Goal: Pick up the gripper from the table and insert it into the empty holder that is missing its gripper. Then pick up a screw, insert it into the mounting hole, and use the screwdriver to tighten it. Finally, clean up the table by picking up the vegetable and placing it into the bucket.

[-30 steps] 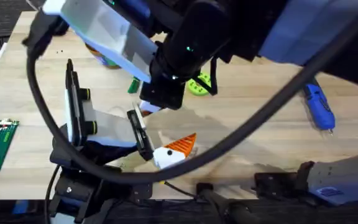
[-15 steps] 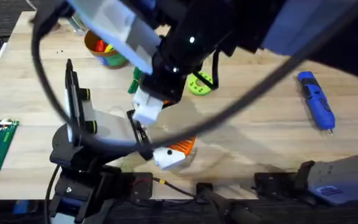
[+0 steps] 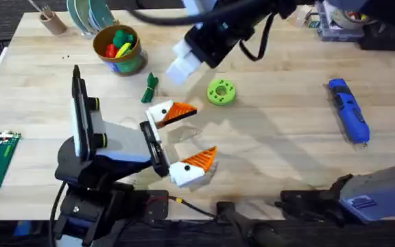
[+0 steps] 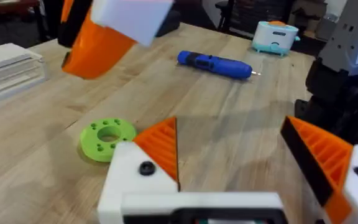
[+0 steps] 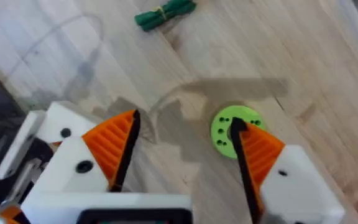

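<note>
On the tabletop's (image 3: pixel 273 137) right side lies one blue screwdriver (image 3: pixel 349 119), its long axis running near to far, the silver tip toward the near edge. One green vegetable (image 3: pixel 149 88) lies just beside the bucket (image 3: pixel 120 49), at the far left. One lime disc (image 3: pixel 221 92) sits near the middle. The left claw (image 3: pixel 180 140) reaches flat over the wood, its two orange-tipped fingers apart and empty. The right claw (image 5: pixel 185 146) hangs high, looking down, probably empty, fingers also spread.
</note>
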`<state>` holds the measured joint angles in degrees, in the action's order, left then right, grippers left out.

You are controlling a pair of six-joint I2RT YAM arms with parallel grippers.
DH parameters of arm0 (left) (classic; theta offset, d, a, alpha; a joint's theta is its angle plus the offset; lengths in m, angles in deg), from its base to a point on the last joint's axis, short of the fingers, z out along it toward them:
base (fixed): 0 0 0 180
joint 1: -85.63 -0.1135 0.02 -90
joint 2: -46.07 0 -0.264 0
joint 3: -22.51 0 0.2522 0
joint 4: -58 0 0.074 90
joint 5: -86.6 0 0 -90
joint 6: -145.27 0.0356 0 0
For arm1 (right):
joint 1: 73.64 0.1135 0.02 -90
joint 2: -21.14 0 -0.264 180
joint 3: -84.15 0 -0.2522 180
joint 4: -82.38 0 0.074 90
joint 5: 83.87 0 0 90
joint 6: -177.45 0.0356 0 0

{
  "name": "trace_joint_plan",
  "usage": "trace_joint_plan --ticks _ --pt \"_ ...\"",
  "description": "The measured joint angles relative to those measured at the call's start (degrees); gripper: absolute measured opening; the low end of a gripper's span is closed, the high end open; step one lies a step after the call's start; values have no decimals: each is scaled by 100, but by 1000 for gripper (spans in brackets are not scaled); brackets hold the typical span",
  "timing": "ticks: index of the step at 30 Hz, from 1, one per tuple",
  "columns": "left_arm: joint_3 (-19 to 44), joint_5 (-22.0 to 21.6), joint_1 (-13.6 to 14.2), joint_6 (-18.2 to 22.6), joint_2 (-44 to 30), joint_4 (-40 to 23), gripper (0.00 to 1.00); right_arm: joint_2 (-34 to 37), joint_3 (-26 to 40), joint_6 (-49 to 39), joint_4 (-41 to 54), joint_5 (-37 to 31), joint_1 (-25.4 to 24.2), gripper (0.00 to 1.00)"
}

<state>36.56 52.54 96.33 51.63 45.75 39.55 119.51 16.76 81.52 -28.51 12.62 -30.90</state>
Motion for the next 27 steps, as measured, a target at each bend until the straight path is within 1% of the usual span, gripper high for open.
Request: trace_joint_plan --ticks 1,3,4,5,9,10,11,15,19,22,27 --pt "0 0 0 -9 0 -2 960 0 0 0 0 2 -67 934" --pt "0 -1 0 18 0 -2 700 0 0 0 2 2 -187 934" --pt "0 0 0 16 0 0 621 0 0 26 7 -1 -250 936" --pt "0 0 0 17 0 0 563 0 0 80 17 -22 -316 935" --pt "0 0 0 17 0 0 102 -55 0 308 177 -290 -659 936" --pt "0 0 0 40 0 0 30 -125 -2 344 237 -397 -774 936" --pt "0 0 0 32 0 0 15 -224 -2 364 296 -489 -888 935" --pt "0 0 0 31 0 0 17 -893 0 427 528 -731 -1458 935" --pt "0 0 0 31 0 0 16 -1569 33 512 989 -840 -2283 938" --pt "0 0 0 31 0 0 16 -1740 57 581 1481 -864 -2890 939" --pt "0 0 0 31 0 0 16 -1661 57 641 2169 -866 -3707 939"
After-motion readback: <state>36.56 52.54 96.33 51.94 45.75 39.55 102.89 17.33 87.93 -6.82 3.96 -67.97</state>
